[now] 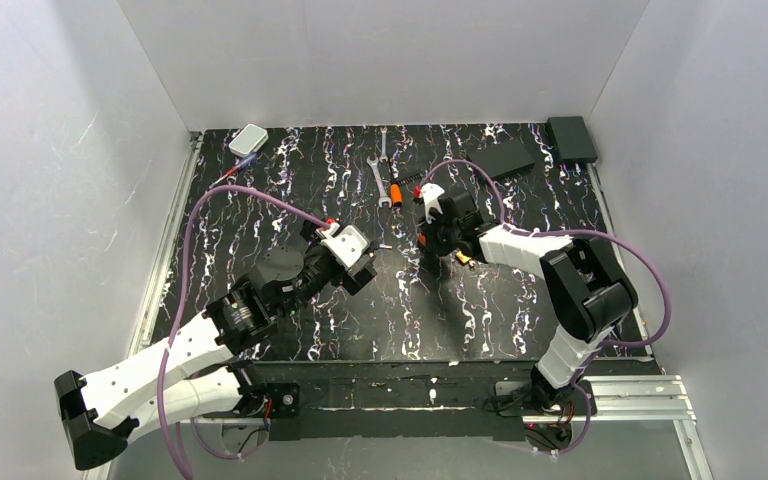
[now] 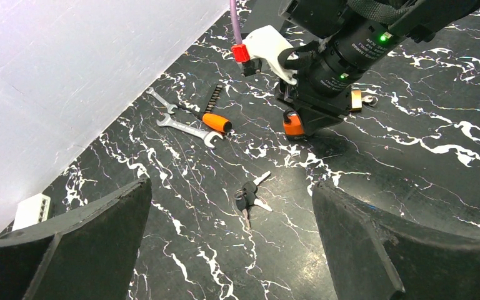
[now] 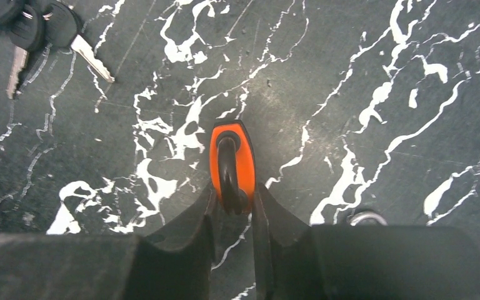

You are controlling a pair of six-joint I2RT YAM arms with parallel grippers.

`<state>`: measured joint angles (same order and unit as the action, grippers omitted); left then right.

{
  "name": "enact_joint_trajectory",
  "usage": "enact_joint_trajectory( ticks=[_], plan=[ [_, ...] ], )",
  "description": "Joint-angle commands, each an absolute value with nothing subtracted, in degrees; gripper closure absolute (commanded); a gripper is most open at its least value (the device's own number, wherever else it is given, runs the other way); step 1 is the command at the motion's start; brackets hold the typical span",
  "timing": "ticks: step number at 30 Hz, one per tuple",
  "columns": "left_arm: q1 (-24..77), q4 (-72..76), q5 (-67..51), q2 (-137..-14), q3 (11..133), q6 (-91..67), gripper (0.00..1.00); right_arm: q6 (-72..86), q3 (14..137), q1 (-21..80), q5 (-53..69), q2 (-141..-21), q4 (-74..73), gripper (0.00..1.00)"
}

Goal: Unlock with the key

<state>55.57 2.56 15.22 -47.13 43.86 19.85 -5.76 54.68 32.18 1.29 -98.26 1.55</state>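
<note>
Right gripper (image 3: 232, 200): fingers were pinched on the near end of the orange padlock (image 3: 244, 162), one finger against each side; the lock stood upright with its dark shackle facing up.
Left gripper (image 2: 230, 187): jaws were spread wide and held nothing; it hung over the mat, pointed at the keys.
Key (image 2: 250, 194): it lay on a small bunch of three, all dark-headed with silvery blades fanned out; the bunch rested on the mat between the two grippers, near the orange padlock but apart from it, and nothing touched it.
Padlocks: two were seen, the orange one and a small brass padlock (image 2: 356, 100) lying just beyond the right gripper.
Wrenches: two silver wrenches (image 2: 187, 128) lay side by side near the back wall.
Orange-handled tool (image 2: 215, 122): one, just beside the wrenches.
Boxes: one white box (image 1: 249, 138) sat in the back-left corner; two black boxes (image 1: 571, 138) sat at the back right.
Surface: a black mat (image 1: 460, 320) veined with white covered the table.
Room: plain white walls (image 1: 380, 60) enclosed the mat at the left, back and right.
</note>
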Motion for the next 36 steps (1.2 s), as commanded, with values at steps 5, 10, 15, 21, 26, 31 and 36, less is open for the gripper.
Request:
enact_joint_trajectory(
  ticks=[5, 10, 15, 21, 26, 31, 36],
  plan=[
    [55.3, 3.8, 16.0, -45.9, 43.6, 20.1, 0.01, 4.9, 58.6, 35.7, 0.1, -97.1, -4.6, 0.63],
    [55.2, 3.7, 15.8, -45.7, 43.6, 20.0, 0.01, 5.9, 57.9, 36.0, -2.7, -96.0, -4.2, 0.35],
    [55.3, 3.7, 15.9, -45.4, 43.5, 20.2, 0.01, 6.1, 57.8, 36.2, -0.9, -97.1, -3.3, 0.31],
    [55.3, 3.7, 15.6, -45.4, 43.6, 20.2, 0.01, 5.9, 57.9, 37.1, -2.0, -98.2, -1.4, 0.32],
    [55.3, 3.7, 15.4, -45.3, 43.5, 20.0, 0.01, 4.4, 58.8, 38.1, -3.4, -99.5, -0.5, 0.40],
    [55.3, 3.7, 15.3, -45.4, 43.5, 20.0, 0.01, 2.5, 58.8, 38.5, -4.8, -101.1, -1.2, 0.58],
    [55.3, 3.7, 15.0, -45.5, 43.6, 19.9, 0.01, 1.2, 57.2, 38.5, -6.1, -100.7, -0.5, 0.58]
  ],
)
